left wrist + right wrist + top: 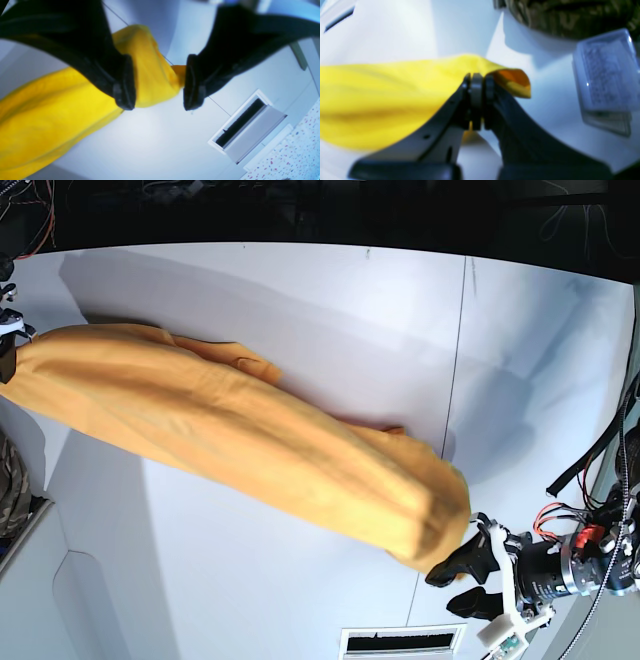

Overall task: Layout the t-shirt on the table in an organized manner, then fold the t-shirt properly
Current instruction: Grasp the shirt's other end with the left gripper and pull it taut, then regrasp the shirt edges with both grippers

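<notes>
The orange-yellow t-shirt hangs stretched in a long band over the white table, from the left edge of the base view to the lower right. My right gripper is shut on one edge of the t-shirt, with a corner of cloth poking out past the pads. My left gripper is open at the other end, its fingers standing wide apart. The bunched end of the t-shirt lies between and behind them. In the base view this gripper sits just under the shirt's lower right end.
A camouflage cloth and a clear plastic box lie close to the right gripper. A slotted white vent is set into the table's near edge by the left gripper. A thin dark seam crosses the tabletop. Speckled floor shows beyond the table.
</notes>
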